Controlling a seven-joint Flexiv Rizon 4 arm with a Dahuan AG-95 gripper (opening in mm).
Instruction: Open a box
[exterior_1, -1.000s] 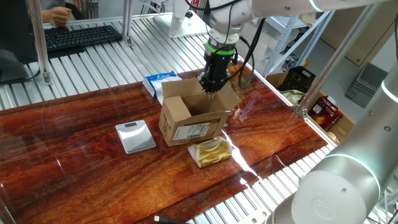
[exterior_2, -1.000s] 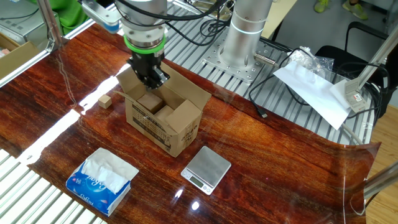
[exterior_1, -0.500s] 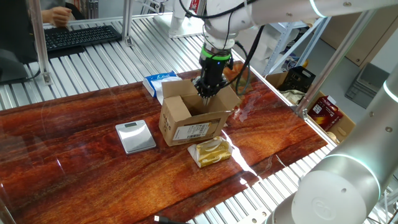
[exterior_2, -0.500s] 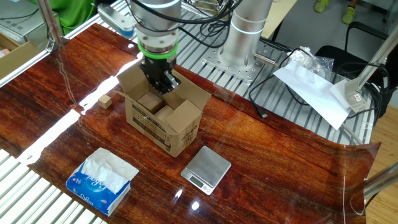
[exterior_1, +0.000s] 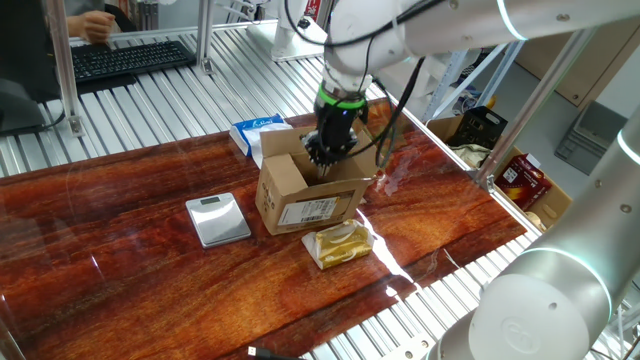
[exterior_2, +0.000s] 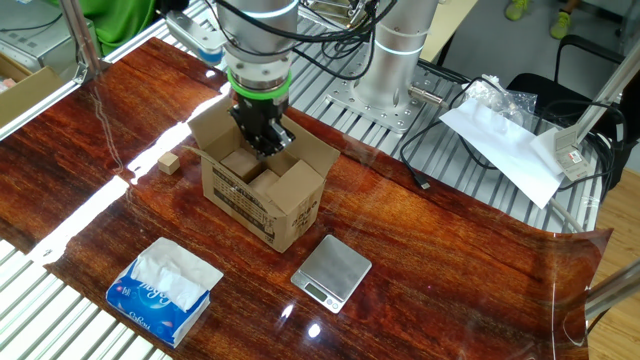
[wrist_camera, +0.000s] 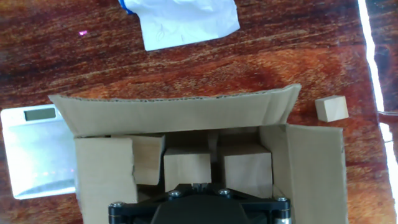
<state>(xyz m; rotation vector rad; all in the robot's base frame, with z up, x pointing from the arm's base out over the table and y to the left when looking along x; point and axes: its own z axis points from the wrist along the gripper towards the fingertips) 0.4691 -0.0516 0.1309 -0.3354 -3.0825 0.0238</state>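
Observation:
The brown cardboard box (exterior_1: 300, 205) stands mid-table with its top flaps spread open and a white barcode label facing front. It also shows in the other fixed view (exterior_2: 262, 205) and from above in the hand view (wrist_camera: 174, 115). Pale wooden blocks (wrist_camera: 186, 168) lie inside it. My gripper (exterior_1: 325, 152) points straight down into the box opening, fingertips at rim height (exterior_2: 262, 143). In the hand view its tips (wrist_camera: 198, 185) sit together, shut and holding nothing, just above the blocks.
A blue-and-white tissue packet (exterior_1: 258, 128) lies behind the box. A yellow wrapped packet (exterior_1: 340, 243) lies in front. A silver scale (exterior_1: 218, 218) sits to the box's left. A loose wooden cube (exterior_2: 169, 162) rests on the table. A keyboard (exterior_1: 130, 58) is far back.
My gripper has shifted sideways over the box's opening and has come down a little. The box has not moved.

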